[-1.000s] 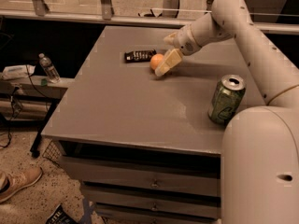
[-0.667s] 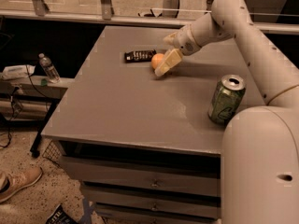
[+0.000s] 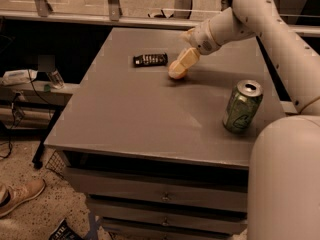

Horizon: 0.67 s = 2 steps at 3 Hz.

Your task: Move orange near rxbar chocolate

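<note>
The orange point(image 3: 175, 71) rests on the grey table point(image 3: 130, 114), just right of the rxbar chocolate point(image 3: 150, 59), a black bar lying flat near the table's back. A small gap separates them. My gripper point(image 3: 183, 53) reaches in from the right and hangs over the orange. Its jaws look open. The lower cream finger point(image 3: 188, 58) lies against the orange's upper right side, and the other finger point(image 3: 188, 33) stands farther back.
A green soda can point(image 3: 242, 106) stands upright at the table's right front. My arm point(image 3: 260, 19) spans the table's back right. A window ledge point(image 3: 100, 16) runs behind the table. A plastic bottle point(image 3: 54, 76) stands on a side shelf to the left, with cables hanging down.
</note>
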Available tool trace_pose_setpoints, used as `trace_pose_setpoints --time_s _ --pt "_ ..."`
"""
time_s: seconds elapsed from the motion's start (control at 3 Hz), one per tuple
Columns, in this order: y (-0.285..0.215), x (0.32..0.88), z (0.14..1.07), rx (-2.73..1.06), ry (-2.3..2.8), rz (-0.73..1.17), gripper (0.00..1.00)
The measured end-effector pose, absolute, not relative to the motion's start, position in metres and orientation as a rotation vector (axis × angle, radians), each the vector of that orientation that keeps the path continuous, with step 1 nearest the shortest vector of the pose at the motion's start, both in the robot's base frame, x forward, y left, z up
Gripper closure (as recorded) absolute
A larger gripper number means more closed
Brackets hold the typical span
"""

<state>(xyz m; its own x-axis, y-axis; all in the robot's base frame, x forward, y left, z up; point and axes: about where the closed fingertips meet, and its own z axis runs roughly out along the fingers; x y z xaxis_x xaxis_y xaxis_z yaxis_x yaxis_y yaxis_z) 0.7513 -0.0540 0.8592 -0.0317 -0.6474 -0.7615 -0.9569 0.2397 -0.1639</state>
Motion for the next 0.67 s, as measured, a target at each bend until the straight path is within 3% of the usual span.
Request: trace_pose_setpoints --time_s 0.67 --pt "-0.076 0.738 0.895 -1.436 1.732 0.401 0.0"
